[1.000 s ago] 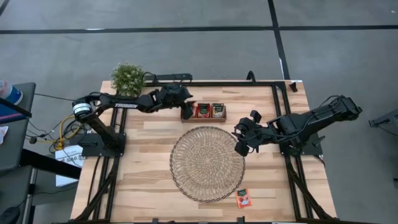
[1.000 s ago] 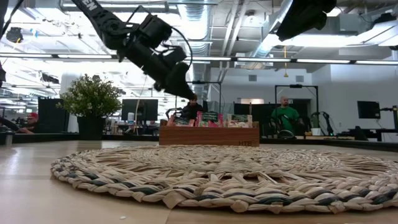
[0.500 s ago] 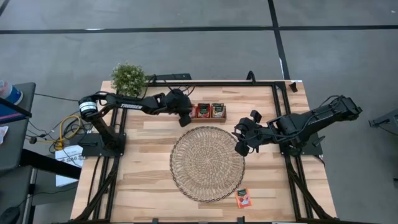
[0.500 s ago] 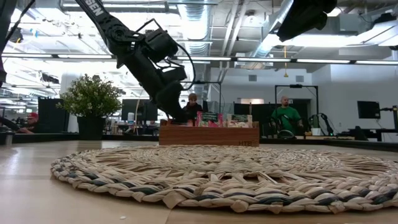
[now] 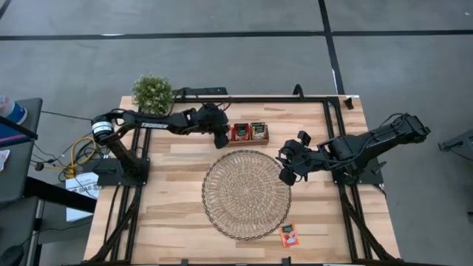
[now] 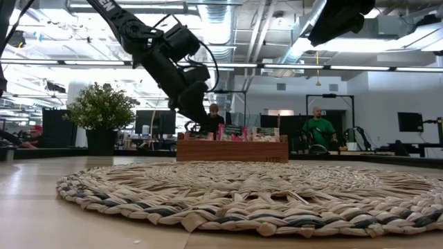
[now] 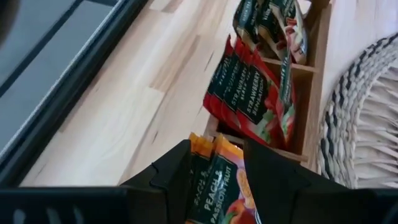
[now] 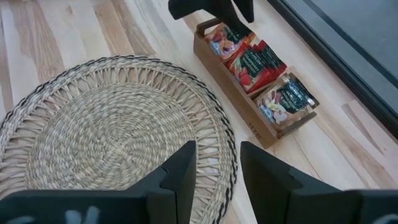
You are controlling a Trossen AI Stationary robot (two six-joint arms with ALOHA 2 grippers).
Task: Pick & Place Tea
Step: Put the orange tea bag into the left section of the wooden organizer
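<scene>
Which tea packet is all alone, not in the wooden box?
The red-orange packet lying flat on the table's front edge, just past the woven mat. All the others stand in the wooden box.

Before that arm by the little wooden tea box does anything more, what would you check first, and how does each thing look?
1. Left claw over the wooden tray's end compartment: ok.
2. Fingers astride the orange peach sachets there: ok.
3. Sachet firmly pinched: not yet.
4. Neighbouring red strawberry sachets clear of the claw: ok.
5. Woven mat bare, ready to receive tea: ok.
6. Right claw out of the way, open above the mat's right edge: ok.
</scene>
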